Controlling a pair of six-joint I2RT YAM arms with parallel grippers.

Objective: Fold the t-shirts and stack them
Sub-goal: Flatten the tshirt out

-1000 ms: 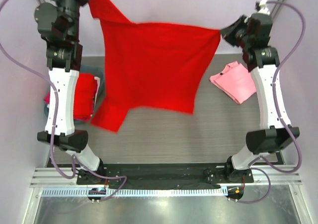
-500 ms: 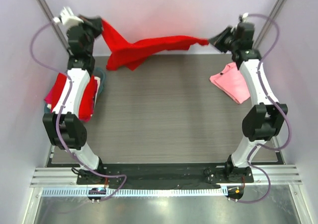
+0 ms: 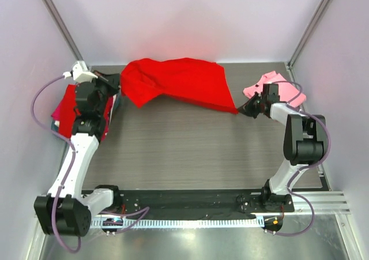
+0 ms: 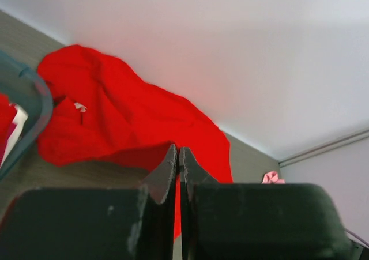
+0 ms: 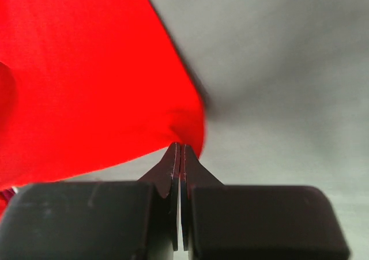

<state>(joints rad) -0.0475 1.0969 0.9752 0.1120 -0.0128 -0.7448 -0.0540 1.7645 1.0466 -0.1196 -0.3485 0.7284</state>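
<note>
- At the far edge of the table (image 3: 184, 150): one red t-shirt (image 3: 179, 82), lying along the back wall. Its left part is bunched into folds. Its right part is flatter and narrows to a corner at the near right.
- At that shirt's left end: my left pincer (image 3: 115, 82), jaws pressed together with no gap at the tips. In the left wrist view a thin sliver of red shows between the fingers (image 4: 164, 173), so I list the cloth as pinched there.
- At the shirt's near right corner: my right pincer (image 3: 242, 109), jaws likewise tight and low over the table. In the right wrist view the red corner runs straight into the tips, so this is a second grip on the same shirt.
- On the bunched left part of the red shirt: one small white tag (image 4: 79, 106), seen from the left wrist only.
- In the far right corner of the table: one pink t-shirt (image 3: 264, 82), lying flat and partly covered by my right arm. It is near the red shirt's corner but apart from it.
- At the table's left edge, under my left arm: a heap of other tees (image 3: 65, 103), red on top with magenta at the side. A strip of white shows in the left wrist view.
- Around that heap: the teal basin (image 4: 43, 95). Only a curve of its rim is visible, just beside the red shirt's left end.
</note>
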